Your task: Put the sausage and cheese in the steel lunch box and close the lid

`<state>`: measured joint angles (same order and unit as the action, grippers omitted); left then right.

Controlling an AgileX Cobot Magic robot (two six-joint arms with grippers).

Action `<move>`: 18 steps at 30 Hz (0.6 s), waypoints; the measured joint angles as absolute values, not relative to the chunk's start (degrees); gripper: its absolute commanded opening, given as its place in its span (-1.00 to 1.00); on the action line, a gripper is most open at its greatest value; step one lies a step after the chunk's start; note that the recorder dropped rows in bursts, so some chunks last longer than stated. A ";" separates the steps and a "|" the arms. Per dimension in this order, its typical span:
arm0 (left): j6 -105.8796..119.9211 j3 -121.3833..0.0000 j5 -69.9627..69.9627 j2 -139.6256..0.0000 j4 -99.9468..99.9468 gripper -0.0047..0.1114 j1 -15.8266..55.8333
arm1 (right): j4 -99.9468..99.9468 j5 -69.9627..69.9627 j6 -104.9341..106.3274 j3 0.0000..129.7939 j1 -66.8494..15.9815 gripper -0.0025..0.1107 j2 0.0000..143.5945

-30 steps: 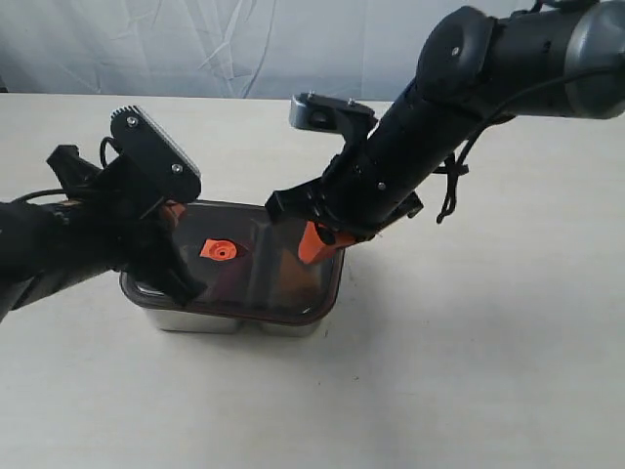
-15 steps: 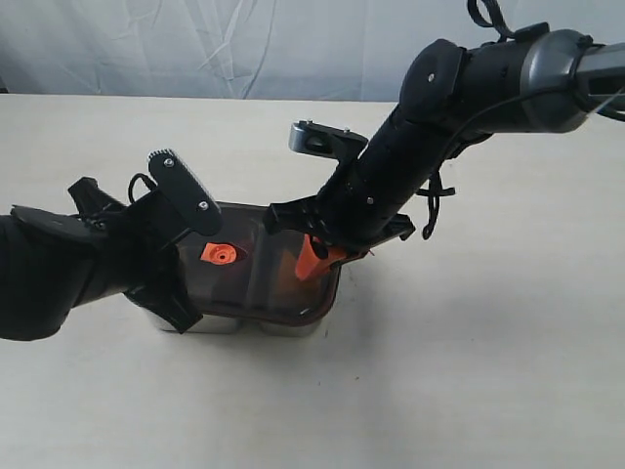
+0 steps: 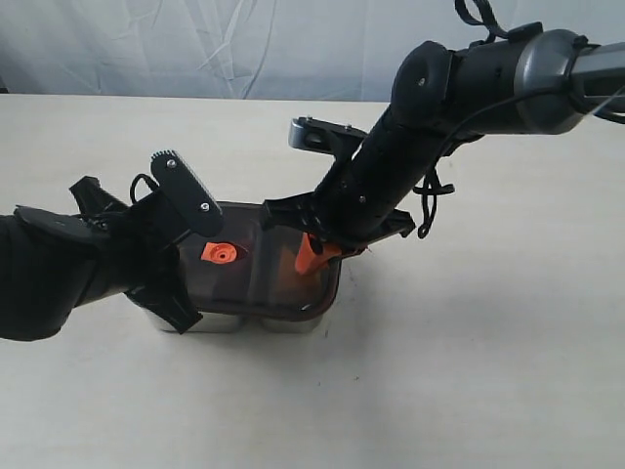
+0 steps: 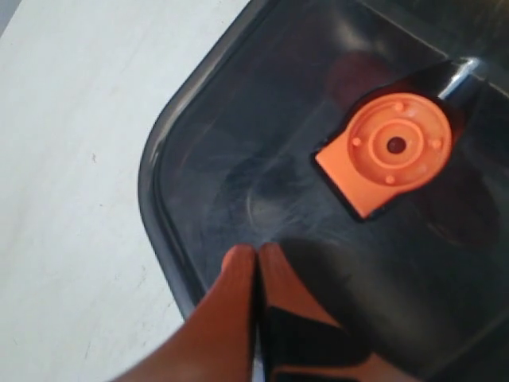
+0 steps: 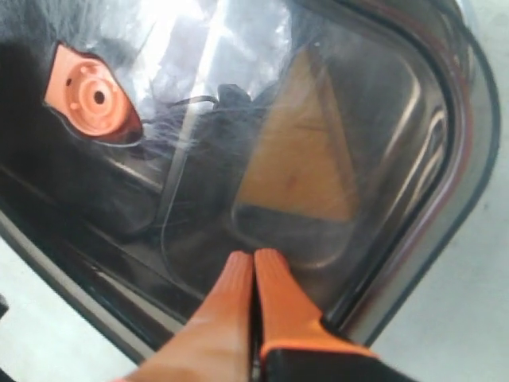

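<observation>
The dark translucent lid (image 3: 264, 278) lies on top of the steel lunch box (image 3: 195, 322), its orange valve (image 3: 219, 252) facing up. Through the lid the yellow-orange cheese (image 5: 298, 151) shows as a triangle in one compartment. A dim reddish shape (image 4: 359, 73) beside the valve (image 4: 394, 151) may be the sausage. My left gripper (image 4: 256, 251) is shut, its tips resting on the lid near a corner. My right gripper (image 5: 254, 255) is also shut, tips down on the lid (image 5: 199, 199) by the rim at the cheese end. Neither gripper holds anything.
The box stands on a pale table (image 3: 469, 371) with a white cloth backdrop (image 3: 244, 49) behind. Both arms lean over the box from either side, the right arm (image 3: 410, 156) crossing above its far right corner.
The left arm has lowered its shut fingers onto the lid's left end. The right arm has lowered its shut fingers onto the lid's right end. The lid sits flatter on the box.
</observation>
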<state>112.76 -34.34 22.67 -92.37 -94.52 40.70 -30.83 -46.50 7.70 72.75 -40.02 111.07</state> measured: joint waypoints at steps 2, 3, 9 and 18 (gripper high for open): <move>112.76 -34.34 22.67 -92.37 -94.52 -0.92 40.70 | -30.41 -46.11 7.45 72.75 -40.12 -0.97 110.85; 112.76 -34.34 22.67 -92.37 -94.52 -0.92 40.70 | -29.90 -45.75 7.30 72.75 -40.25 -0.97 110.51; 112.76 -34.34 22.44 -92.37 -94.52 -0.92 40.70 | -25.99 -43.45 7.19 72.51 -40.25 -0.97 108.34; 112.32 -34.34 22.36 -92.37 -94.52 -0.92 40.70 | -24.18 -53.54 7.19 71.89 -44.35 -0.97 102.78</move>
